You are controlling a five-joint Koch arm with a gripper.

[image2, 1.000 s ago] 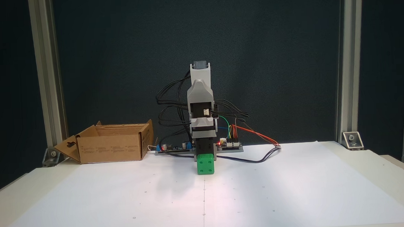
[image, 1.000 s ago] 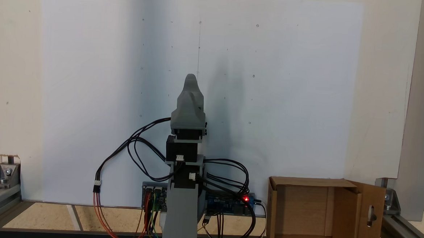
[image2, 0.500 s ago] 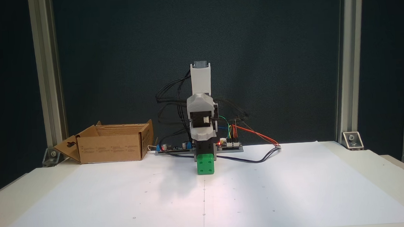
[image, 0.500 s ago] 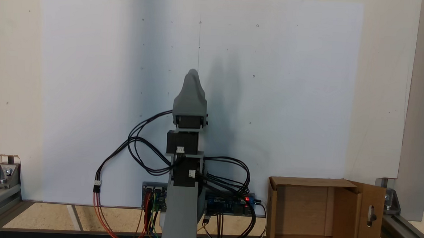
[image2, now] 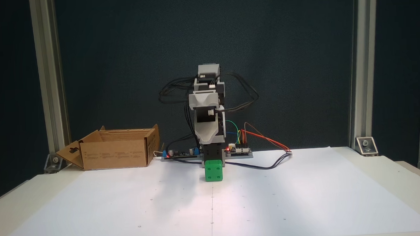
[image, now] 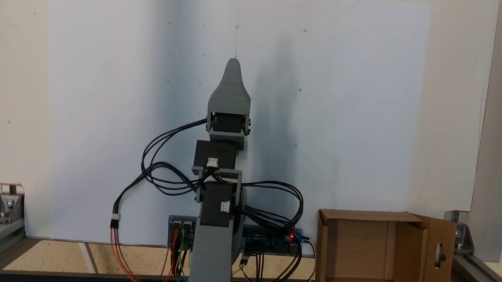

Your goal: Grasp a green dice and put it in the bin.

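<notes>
Your dice [image2: 213,171] sits on the white paper [image2: 270,200] mid-counter, toward its back edge, just before the arm's base. The bin [image2: 114,153] stands at the back left corner. The pincer [image: 233,67] points outward; its state cannot be told.

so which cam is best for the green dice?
The fixed view facing the arm: the green dice sits on the white paper unobstructed, pips visible. In the fixed view behind the arm, a green sliver peeks past the arm.

Grey pincer [image: 234,63] points up the white sheet [image: 106,107] (jaws stacked); cardboard bin [image: 357,249] lower right.
</notes>
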